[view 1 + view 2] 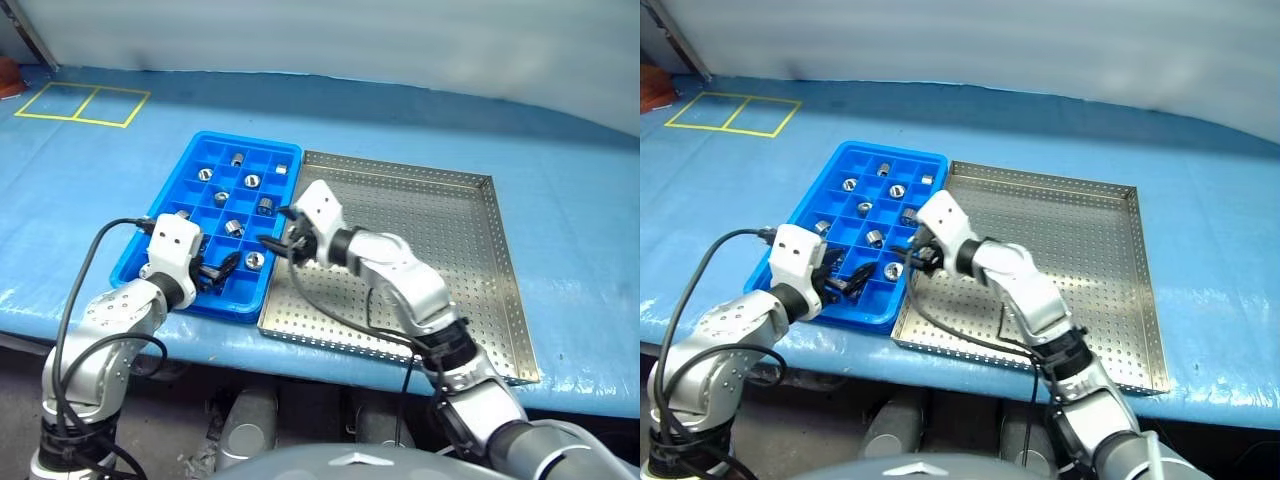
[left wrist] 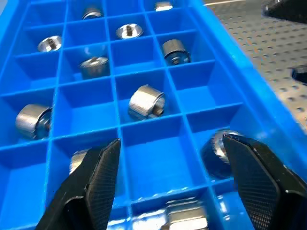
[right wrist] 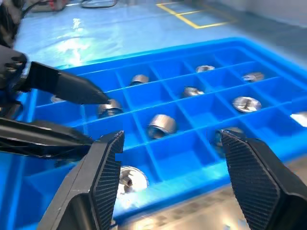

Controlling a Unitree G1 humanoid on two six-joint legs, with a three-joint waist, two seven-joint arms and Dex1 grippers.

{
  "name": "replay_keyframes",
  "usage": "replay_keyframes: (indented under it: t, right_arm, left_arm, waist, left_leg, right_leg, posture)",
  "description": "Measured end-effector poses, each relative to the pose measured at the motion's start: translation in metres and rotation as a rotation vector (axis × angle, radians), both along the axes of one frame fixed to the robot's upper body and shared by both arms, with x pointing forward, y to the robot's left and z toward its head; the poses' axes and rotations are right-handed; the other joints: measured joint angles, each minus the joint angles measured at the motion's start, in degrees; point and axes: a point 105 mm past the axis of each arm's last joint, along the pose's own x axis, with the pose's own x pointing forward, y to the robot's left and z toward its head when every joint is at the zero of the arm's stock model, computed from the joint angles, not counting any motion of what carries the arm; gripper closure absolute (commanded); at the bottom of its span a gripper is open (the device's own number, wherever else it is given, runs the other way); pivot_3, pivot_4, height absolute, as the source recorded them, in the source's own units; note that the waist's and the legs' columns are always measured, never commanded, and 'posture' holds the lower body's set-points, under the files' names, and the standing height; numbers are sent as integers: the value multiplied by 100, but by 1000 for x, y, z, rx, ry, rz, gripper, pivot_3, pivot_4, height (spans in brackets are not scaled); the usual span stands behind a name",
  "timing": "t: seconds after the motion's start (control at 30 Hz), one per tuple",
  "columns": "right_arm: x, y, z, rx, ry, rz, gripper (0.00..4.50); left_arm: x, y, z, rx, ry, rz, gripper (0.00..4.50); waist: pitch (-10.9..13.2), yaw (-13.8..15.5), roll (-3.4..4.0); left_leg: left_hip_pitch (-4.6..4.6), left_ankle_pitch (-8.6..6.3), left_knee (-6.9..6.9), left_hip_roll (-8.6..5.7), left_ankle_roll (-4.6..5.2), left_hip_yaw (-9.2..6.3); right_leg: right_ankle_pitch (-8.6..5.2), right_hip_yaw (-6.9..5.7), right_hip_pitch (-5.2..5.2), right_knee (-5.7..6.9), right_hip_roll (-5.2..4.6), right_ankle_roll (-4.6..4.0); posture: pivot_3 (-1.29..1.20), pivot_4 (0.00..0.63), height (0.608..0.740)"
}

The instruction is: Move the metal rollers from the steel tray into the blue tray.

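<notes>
Several metal rollers lie singly in compartments of the blue tray [image 1: 250,140], among them one [image 1: 234,228] mid-tray and one [image 1: 255,260] in the near corner by the steel tray [image 1: 440,230]. My right gripper [image 1: 278,229] hangs open over the blue tray's edge beside the steel tray, with nothing between its fingers. Just below it a roller [image 3: 130,179] rests in its cell. My left gripper [image 1: 216,272] is open above the blue tray's near row, and nothing sits between its fingers [image 2: 100,172]. A roller [image 2: 146,101] lies ahead of it.
Both trays sit side by side on a blue-covered table, close to its front edge [image 1: 200,335]. Yellow tape squares [image 1: 80,103] mark the far left. A black cable [image 1: 85,270] loops off my left arm.
</notes>
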Motion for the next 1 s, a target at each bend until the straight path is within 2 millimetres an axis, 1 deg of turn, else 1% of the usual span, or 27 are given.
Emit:
replay_keyframes:
  t: [0.07,0.1,0.13,0.17,0.23,0.3,0.33,0.37,0.4,0.5,0.63,1.0]
  right_arm:
    - [7,-30,2,-18,-67,-112,1123]
    - [8,-42,1,-31,-81,-151,1123]
    - [9,-57,-2,-49,-82,-189,1123]
    - [9,-67,-5,-65,-73,-212,1123]
    - [5,-94,-17,-102,-19,-252,1123]
    - [-3,-111,-29,-128,27,-277,769]
    - [-5,-116,-32,-131,41,-289,562]
    - [-8,-120,-35,-134,55,-299,298]
    - [-13,-124,-37,-139,66,-296,35]
    - [-22,-123,-36,-120,69,-277,35]
    - [-24,-123,-30,-102,44,-301,35]
    - [-27,-120,-27,-89,33,-273,35]
  left_arm:
    - [5,-16,9,-19,-71,-73,795]
    - [7,-22,12,-25,-91,-104,795]
    - [8,-28,13,-32,-104,-138,795]
    - [9,-30,13,-40,-110,-154,795]
    - [14,-36,10,-68,-98,-190,795]
    - [17,-38,8,-81,-89,-217,795]
    - [18,-39,8,-82,-89,-231,438]
    - [18,-42,9,-85,-93,-252,259]
    - [19,-45,10,-88,-94,-272,18]
    - [19,-48,13,-93,-105,-308,18]
    - [20,-47,11,-93,-95,-317,18]
    - [19,-38,7,-55,-58,-308,18]
  waist:
    - [0,-4,0]
    - [0,-14,0]
    - [0,-28,0]
    - [0,-47,1]
    - [0,-114,0]
    - [0,-189,1]
    - [0,-242,0]
    - [0,-293,0]
    - [0,-330,1]
    - [0,-463,1]
    - [0,-568,1]
    - [1,-566,1]
  left_leg:
    - [0,0,0,0,0,5]
    - [0,0,0,0,0,6]
    - [0,0,-1,0,0,7]
    - [1,-1,-1,0,1,9]
    - [0,-2,-1,1,4,10]
    - [-1,-3,-1,1,6,10]
    - [-2,-4,0,2,6,9]
    - [-1,-4,2,2,8,13]
    - [-1,-4,5,1,7,14]
    - [2,-4,11,2,8,14]
    - [2,-4,26,2,8,12]
    - [0,-5,30,2,9,12]
  right_leg:
    - [0,1,-1,-1,-1,0]
    - [0,1,-1,0,-1,0]
    - [0,3,-2,-1,-1,0]
    - [0,4,-2,-1,-1,0]
    - [0,4,-2,-2,0,0]
    - [-1,5,-2,-1,0,1]
    - [-1,5,-2,-1,0,1]
    - [-1,8,-2,0,0,1]
    - [-1,10,-2,2,-1,2]
    - [0,11,0,8,1,3]
    - [1,11,4,12,2,6]
    - [4,12,5,12,1,10]
  posture:
    - [220,150,740]
    - [206,150,740]
    - [192,150,740]
    - [184,150,740]
    - [147,150,740]
    - [128,150,740]
    - [117,150,740]
    - [109,150,740]
    - [103,150,740]
    - [85,150,740]
    - [86,150,740]
    - [114,150,740]
